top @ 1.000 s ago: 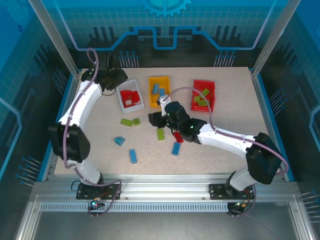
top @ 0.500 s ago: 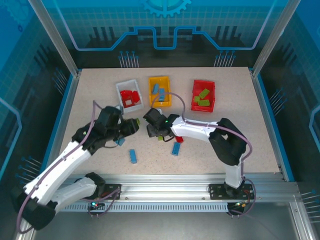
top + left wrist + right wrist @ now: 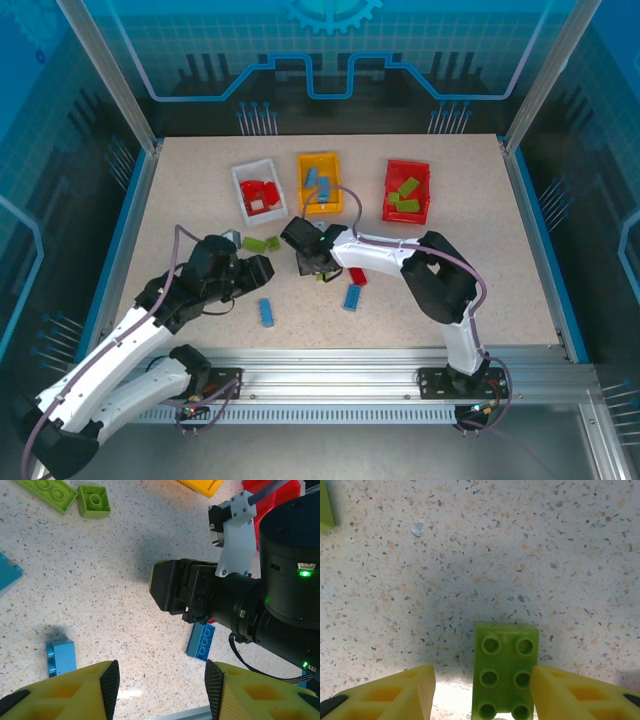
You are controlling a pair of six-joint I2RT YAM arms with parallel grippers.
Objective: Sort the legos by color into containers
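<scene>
My right gripper (image 3: 311,268) hangs low at the table's middle, open around a lime green lego (image 3: 506,670). Its right finger (image 3: 570,695) touches the brick's side while the left finger (image 3: 400,695) stands apart. My left gripper (image 3: 161,690) is open above bare tabletop, just left of the right gripper's black body (image 3: 185,592). Loose legos lie around: two green (image 3: 253,244) (image 3: 273,242), two blue (image 3: 265,312) (image 3: 352,297), one red (image 3: 358,277). At the back, the white container (image 3: 240,195) holds red bricks, the yellow container (image 3: 320,205) blue ones, the red container (image 3: 388,195) green ones.
A teal brick (image 3: 7,575) lies at the left edge of the left wrist view, below the left arm. The two grippers are close together. Open tabletop spreads to the right, and the metal rail (image 3: 330,370) runs along the near edge.
My left arm has swung from beside the white container down to the table's middle. The right gripper has come down and now straddles the green lego.
</scene>
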